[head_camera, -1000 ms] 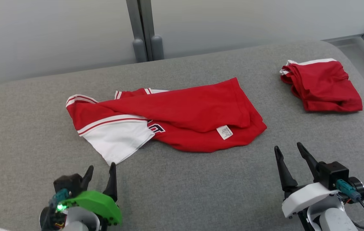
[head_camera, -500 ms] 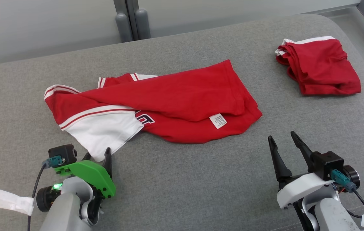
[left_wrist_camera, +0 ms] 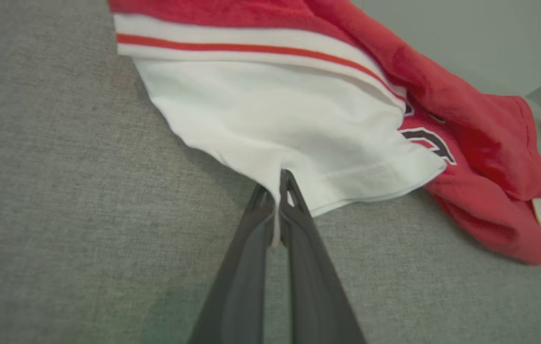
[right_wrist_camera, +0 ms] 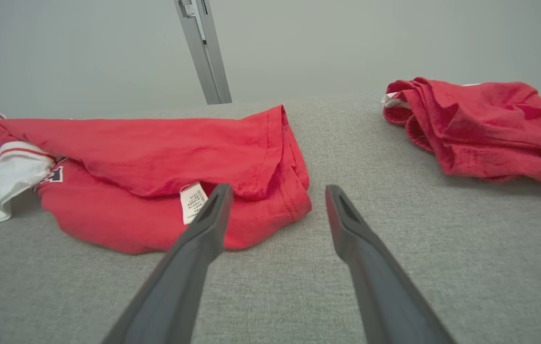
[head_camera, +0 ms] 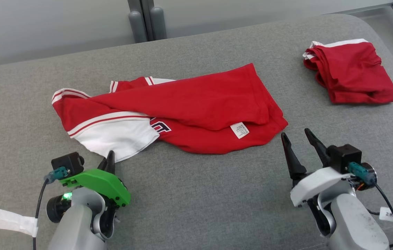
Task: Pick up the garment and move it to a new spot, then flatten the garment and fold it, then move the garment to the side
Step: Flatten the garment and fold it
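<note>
Shirt [head_camera: 199,104] is lying crumpled mid-desk [head_camera: 196,194], white sleeve [head_camera: 120,137] pointing toward the near-left corner. Your left end effector [head_camera: 109,159] is pinching tight on that sleeve's hem, with cloth showing between the fingers [left_wrist_camera: 299,224]. Your right end effector [head_camera: 295,133] is sitting wide apart, gripping nothing, just beside the shirt's right hem. A folded red pile [head_camera: 352,73] is lying at the far-right corner.

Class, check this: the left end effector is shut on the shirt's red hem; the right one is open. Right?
No: the left end effector is shut on the white sleeve of the shirt, as the left wrist view shows. The right end effector is open.
</note>
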Robot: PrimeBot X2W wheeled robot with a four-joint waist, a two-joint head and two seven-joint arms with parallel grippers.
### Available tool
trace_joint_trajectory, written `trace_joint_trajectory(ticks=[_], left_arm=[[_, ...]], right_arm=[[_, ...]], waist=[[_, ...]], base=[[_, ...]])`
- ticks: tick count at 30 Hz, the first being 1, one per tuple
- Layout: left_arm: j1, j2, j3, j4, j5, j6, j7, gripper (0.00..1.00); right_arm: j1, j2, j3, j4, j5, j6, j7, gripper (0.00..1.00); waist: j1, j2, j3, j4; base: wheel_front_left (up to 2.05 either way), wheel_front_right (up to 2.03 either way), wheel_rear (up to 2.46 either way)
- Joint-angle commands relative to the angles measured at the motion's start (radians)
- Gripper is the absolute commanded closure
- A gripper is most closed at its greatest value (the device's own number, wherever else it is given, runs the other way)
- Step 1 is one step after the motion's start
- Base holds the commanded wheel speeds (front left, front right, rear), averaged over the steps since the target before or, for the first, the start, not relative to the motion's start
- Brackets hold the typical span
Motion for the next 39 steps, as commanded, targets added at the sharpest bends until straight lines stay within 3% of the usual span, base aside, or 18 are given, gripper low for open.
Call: trace_joint_trajectory(ticks=[1, 14, 21, 33, 39], left_arm=[[-0.012, 0.002, -0.001, -0.01, -0.005, -0.006, -0.017, 1.0], [0.047, 0.001, -0.009, -0.122, -0.027, 0.009, -0.076, 1.0], [0.074, 0.013, -0.007, -0.188, -0.033, 0.022, -0.071, 1.0], [0.101, 0.017, -0.013, -0.257, -0.04, 0.044, -0.054, 1.0], [0.106, 0.019, -0.016, -0.278, -0.042, 0.049, -0.05, 1.0]], right_arm=[[-0.035, -0.003, 0.008, 0.03, 0.019, -0.002, 0.012, 0.0], [-0.286, -0.004, 0.078, 0.362, 0.222, -0.002, 0.164, 0.0], [-0.355, -0.004, 0.079, 0.486, 0.284, -0.002, 0.155, 0.0], [-0.423, -0.004, 0.113, 0.518, 0.475, -0.002, 0.094, 0.0], [-0.454, -0.004, 0.144, 0.561, 0.46, -0.002, 0.071, 0.0]], waist=[[0.0, 0.0, 0.005, 0.013], [0.0, 0.0, 0.051, 0.1], [0.0, 0.0, 0.068, 0.124], [0.0, 0.0, 0.086, 0.131], [0.0, 0.0, 0.098, 0.134]], base=[[0.0, 0.0, 0.0], [0.0, 0.0, 0.0], [0.0, 0.0, 0.0], [0.0, 0.0, 0.0], [0.0, 0.0, 0.0]])
